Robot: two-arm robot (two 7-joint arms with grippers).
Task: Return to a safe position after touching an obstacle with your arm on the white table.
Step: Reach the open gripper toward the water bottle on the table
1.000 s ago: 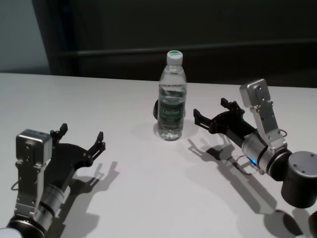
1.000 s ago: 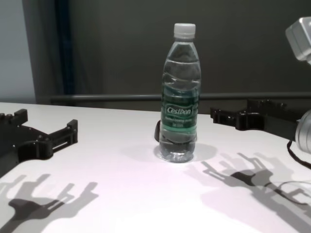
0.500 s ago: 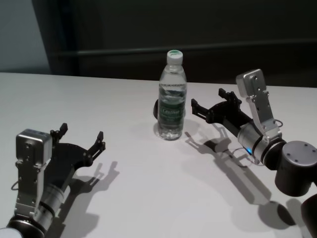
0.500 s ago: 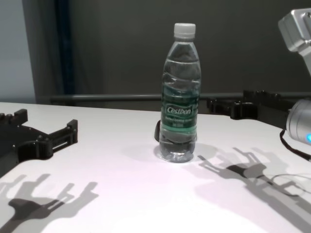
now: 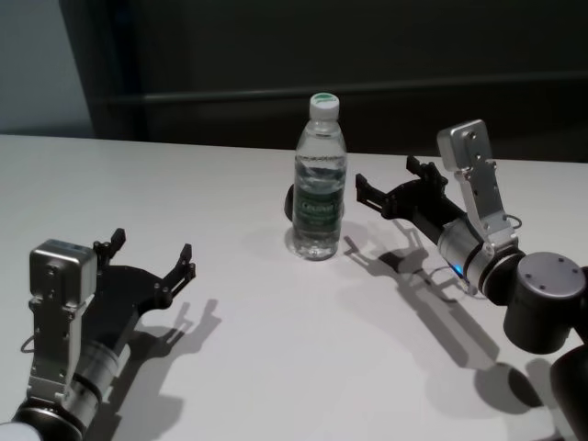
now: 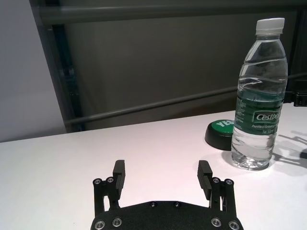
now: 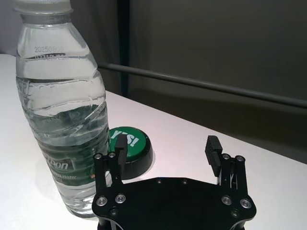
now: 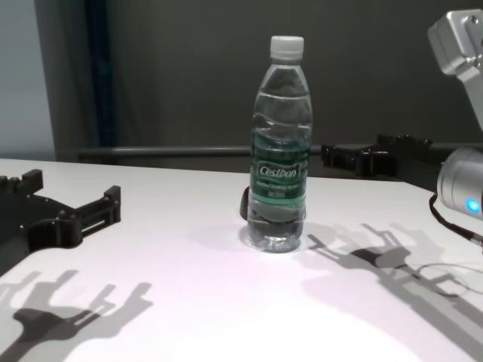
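Observation:
The obstacle, a clear water bottle [image 5: 319, 184] with a white cap and green label, stands upright mid-table on the white table [image 5: 230, 349]. It also shows in the chest view [image 8: 280, 143], left wrist view [image 6: 259, 96] and right wrist view [image 7: 60, 110]. My right gripper [image 5: 386, 175] is open and empty, hovering just right of the bottle. One fingertip [image 7: 121, 143] sits close beside the bottle; I cannot tell if it touches. My left gripper [image 5: 152, 243] is open and empty, low at the near left, well away from the bottle.
A small round green-and-black puck [image 7: 129, 146] lies on the table just behind the bottle, ahead of my right gripper's fingers. A dark wall with a horizontal rail [image 8: 189, 151] runs behind the table's far edge.
My right gripper has moved farther from me and left, closer to the bottle, and a little higher. The bottle and my left arm have not moved.

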